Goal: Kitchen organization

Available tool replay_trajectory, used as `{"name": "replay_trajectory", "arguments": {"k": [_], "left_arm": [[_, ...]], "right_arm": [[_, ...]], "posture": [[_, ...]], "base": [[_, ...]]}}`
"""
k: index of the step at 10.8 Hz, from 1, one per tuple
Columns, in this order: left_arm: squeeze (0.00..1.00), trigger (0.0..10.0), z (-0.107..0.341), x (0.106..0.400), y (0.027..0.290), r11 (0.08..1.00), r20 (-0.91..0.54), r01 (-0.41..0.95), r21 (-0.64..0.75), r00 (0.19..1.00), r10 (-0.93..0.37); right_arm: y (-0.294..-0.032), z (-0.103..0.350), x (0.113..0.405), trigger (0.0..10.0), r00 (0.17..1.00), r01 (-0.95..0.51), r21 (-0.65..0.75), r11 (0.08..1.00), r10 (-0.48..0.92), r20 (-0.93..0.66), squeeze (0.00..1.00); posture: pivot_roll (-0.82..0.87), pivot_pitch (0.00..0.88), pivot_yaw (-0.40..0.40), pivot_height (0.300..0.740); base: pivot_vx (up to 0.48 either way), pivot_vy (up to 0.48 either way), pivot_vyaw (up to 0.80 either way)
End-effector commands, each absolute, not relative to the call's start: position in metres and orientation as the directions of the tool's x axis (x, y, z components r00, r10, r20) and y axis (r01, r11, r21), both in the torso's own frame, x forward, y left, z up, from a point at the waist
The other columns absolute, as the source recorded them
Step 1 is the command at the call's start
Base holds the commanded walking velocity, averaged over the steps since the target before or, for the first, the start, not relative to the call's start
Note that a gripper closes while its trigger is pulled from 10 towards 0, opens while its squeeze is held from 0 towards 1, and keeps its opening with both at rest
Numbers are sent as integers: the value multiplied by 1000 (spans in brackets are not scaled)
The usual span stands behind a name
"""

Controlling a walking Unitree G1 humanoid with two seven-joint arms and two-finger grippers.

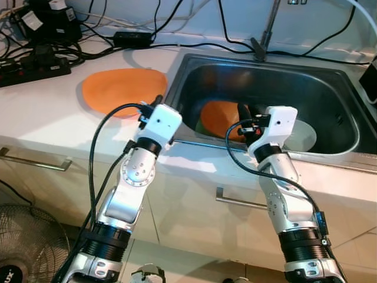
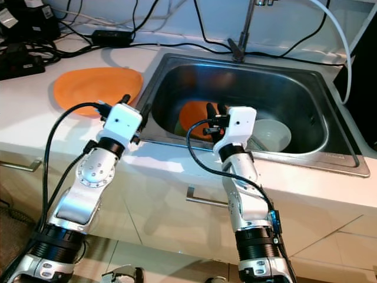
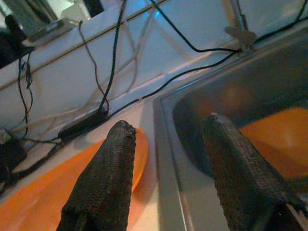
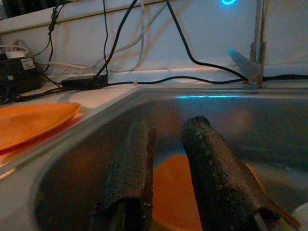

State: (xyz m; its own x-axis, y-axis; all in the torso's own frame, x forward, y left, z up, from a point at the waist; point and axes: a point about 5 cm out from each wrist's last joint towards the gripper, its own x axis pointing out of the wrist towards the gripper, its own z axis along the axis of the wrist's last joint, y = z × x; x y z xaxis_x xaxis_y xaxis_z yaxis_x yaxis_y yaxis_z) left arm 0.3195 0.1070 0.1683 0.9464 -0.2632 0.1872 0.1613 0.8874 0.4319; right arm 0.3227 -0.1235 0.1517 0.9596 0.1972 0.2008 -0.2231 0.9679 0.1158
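The robot stands in front of a white counter (image 1: 53, 127) with a steel sink (image 1: 330, 147) set in it. One orange plate (image 1: 121, 89) lies flat on the counter, just beside the left rim of the sink. A second orange plate (image 1: 221, 117) lies inside the sink, and a white bowl (image 2: 272, 134) sits next to it on its right side. The left gripper (image 3: 168, 168) hovers over the left rim of the sink, between the two plates, and its fingers are spread apart with nothing between them. The right gripper (image 4: 166, 159) hovers over the sink, well above the orange plate there; its fingers stand only a little apart and hold nothing. Black cables (image 1: 177, 44) run along the back of the counter, near the faucet (image 1: 268, 29).
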Motion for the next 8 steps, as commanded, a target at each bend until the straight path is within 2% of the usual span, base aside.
{"name": "replay_trajectory", "arguments": {"k": [1,3,5,6,8], "left_arm": [[0,10000,162,318,109,895,175,160,417,952,-251],[0,10000,164,322,120,867,164,138,479,956,-243],[0,10000,165,326,128,878,163,115,465,963,-213],[0,10000,165,327,129,848,144,113,518,966,-217],[0,10000,170,335,146,624,43,121,772,970,-241]], "right_arm": [[-122,155,325,10000,958,-231,101,968,208,200,0],[-121,156,329,10000,958,-230,112,967,205,200,0],[-119,155,330,10000,958,-231,111,967,206,199,0],[-120,154,331,10000,962,-221,124,967,195,194,0],[-119,153,331,10000,963,-224,123,967,199,183,0]], "posture": [[94,0,-6,740],[105,0,-6,740],[106,0,-4,740],[108,0,-6,740],[113,0,0,740]], "base": [[0,0,0],[0,0,0],[0,0,0],[0,0,0],[0,0,0]]}}
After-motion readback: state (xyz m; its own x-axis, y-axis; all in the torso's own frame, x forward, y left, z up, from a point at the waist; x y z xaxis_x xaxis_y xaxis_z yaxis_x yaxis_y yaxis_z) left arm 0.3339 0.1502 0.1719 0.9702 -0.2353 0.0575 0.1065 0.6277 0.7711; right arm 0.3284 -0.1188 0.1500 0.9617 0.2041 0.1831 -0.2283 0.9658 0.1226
